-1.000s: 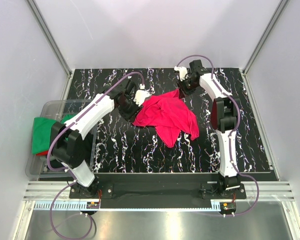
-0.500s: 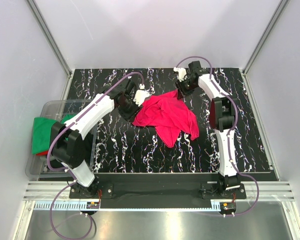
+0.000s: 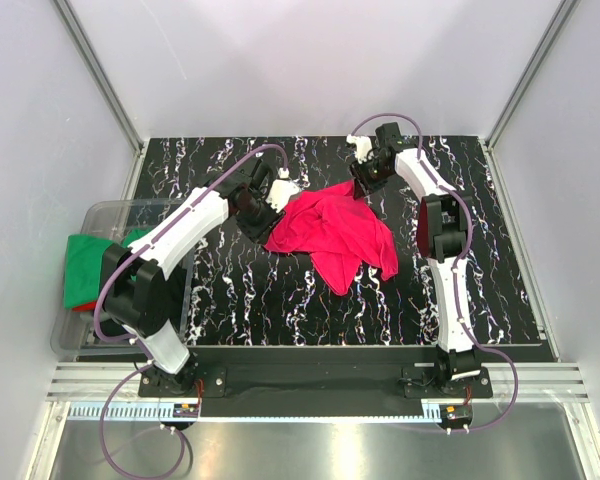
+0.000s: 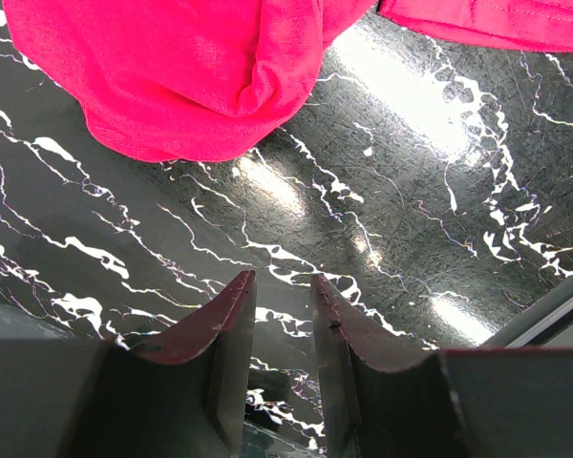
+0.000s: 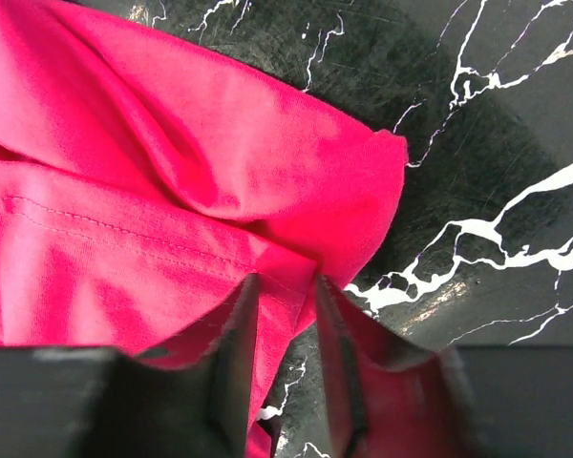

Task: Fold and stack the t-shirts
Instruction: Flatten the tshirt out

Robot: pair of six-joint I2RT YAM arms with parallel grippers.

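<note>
The crimson t-shirt (image 3: 335, 230) lies crumpled in the middle of the black marbled table. My left gripper (image 3: 283, 192) is at its left corner, jaws a little apart and empty; in the left wrist view (image 4: 282, 286) the shirt (image 4: 191, 76) lies just ahead of the tips. My right gripper (image 3: 363, 183) is at the shirt's far corner, jaws a little apart; in the right wrist view (image 5: 286, 286) they straddle a hemmed fold of the shirt (image 5: 172, 191). A green t-shirt (image 3: 85, 265) hangs over the bin, with a red one (image 3: 77, 305) under it. The dark shirt is partly visible in the bin.
A clear plastic bin (image 3: 110, 210) stands at the table's left edge, beside the left arm. Grey walls and metal posts enclose the table at the back and sides. Bare table (image 3: 280, 290) shows in front of the crimson shirt.
The right arm has shifted slightly toward the back left at the shirt's far corner. The shirt and the left arm have not visibly moved.
</note>
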